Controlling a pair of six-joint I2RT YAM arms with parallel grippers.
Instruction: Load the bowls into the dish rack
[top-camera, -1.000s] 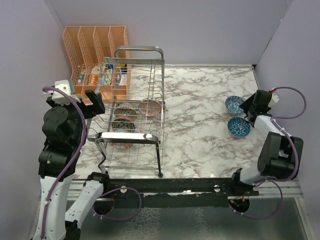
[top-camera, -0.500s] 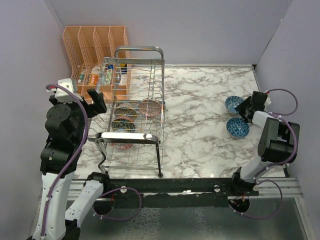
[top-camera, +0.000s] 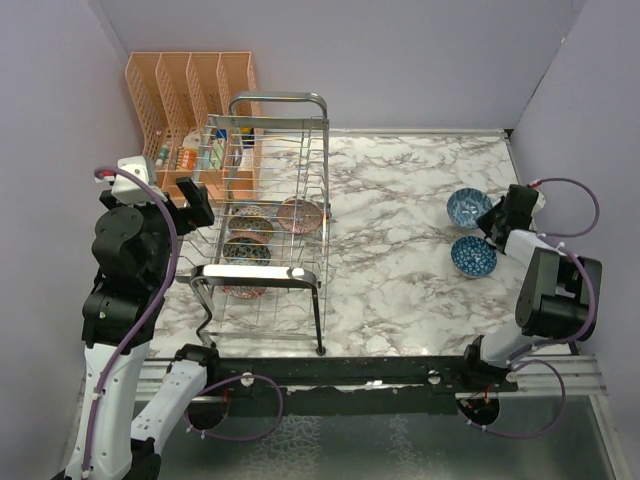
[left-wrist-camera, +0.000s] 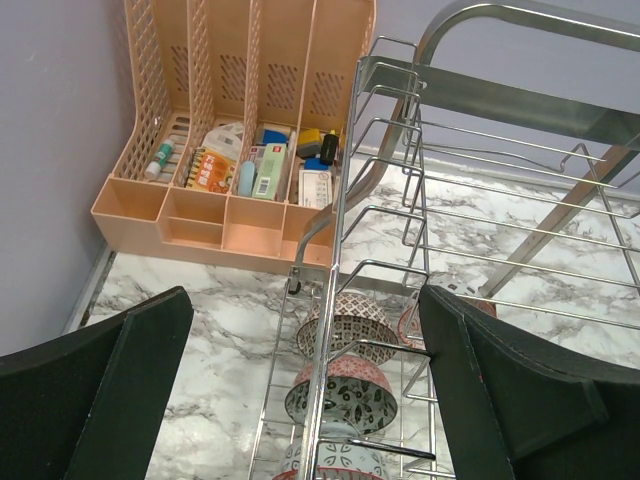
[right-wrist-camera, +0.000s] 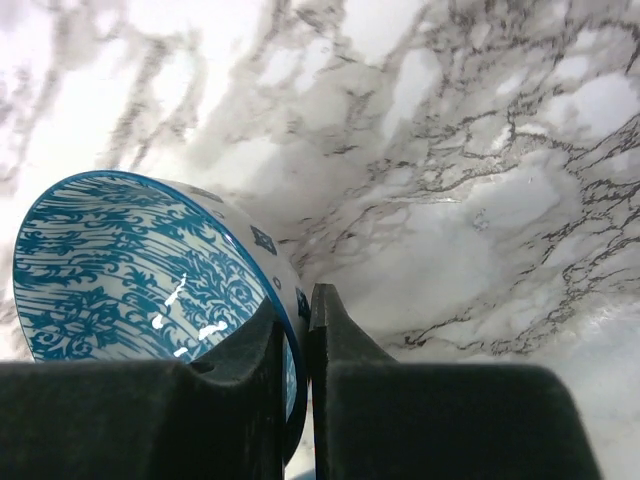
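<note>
Packets in the organizer (left-wrist-camera: 240, 190) carry print too small to read. The right gripper (right-wrist-camera: 305, 300), apart a second ago, now pinches the rim of the far blue bowl (right-wrist-camera: 130, 270) (white outside, blue scrollwork within). It sits on the table (top-camera: 400, 200), right side, well apart from the rack (top-camera: 255, 273). A second blue bowl (top-camera: 473, 256) sits nearer. The left gripper (left-wrist-camera: 303, 300) gapes at the rack's left edge.

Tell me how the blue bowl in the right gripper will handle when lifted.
The blue bowl looks like rigid glazed ceramic, so it is probably slick and chippable. The right gripper pinches only its thin rim, so it may swing or slip. Tilted as it is, it could tip if released.
</note>
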